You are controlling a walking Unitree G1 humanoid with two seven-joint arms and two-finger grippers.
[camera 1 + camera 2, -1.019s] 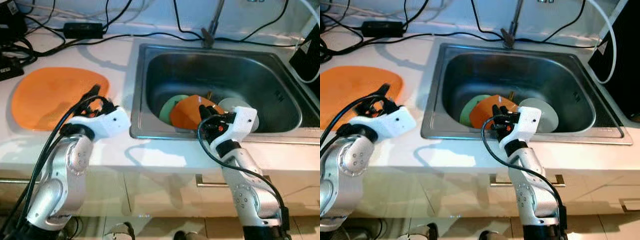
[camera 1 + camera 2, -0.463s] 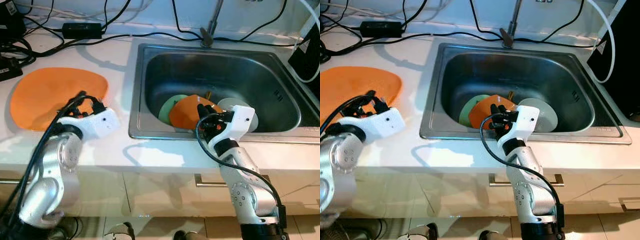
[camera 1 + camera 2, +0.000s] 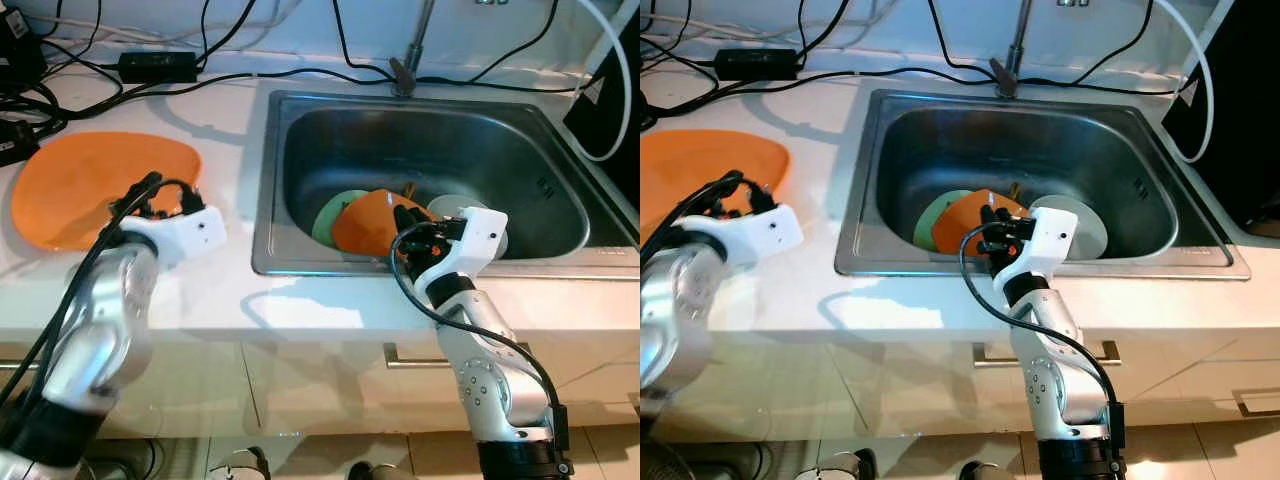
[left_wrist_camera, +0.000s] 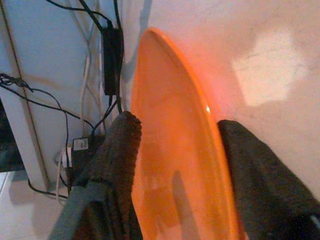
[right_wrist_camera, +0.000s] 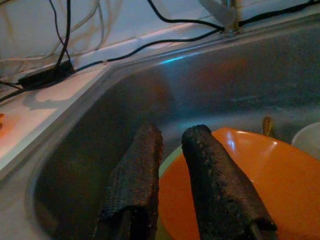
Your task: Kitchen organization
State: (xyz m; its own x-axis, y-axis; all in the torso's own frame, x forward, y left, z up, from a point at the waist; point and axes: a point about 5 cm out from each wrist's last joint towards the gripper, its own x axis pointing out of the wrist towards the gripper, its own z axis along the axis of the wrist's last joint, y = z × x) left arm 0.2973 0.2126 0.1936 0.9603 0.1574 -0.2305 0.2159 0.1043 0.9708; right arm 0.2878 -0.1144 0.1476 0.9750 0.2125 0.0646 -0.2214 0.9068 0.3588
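The left arm rises from the lower left of the left eye view, elbow bent, its white wrist lying over the white counter (image 3: 300, 300). The left gripper (image 4: 175, 150) reaches toward the large orange plate (image 3: 95, 185) that lies flat on the counter in the upper left of the frame. In the left wrist view its two black fingers (image 4: 120, 160) stand wide apart with the plate's rim between them, not closed on it.

The right arm comes up from the lower centre right, forearm upright and wrist bent forward over the front edge of the steel sink (image 3: 300, 140). The right gripper (image 5: 172, 165) hangs over the smaller orange plate (image 3: 365, 222) in the basin; its fingers are nearly together with a narrow gap, gripping nothing. A green plate (image 3: 328, 215) lies partly under the orange one, and a pale plate (image 3: 1085, 225) sits to its right. Black cables (image 3: 300, 72) run along the counter at the top of the frame.
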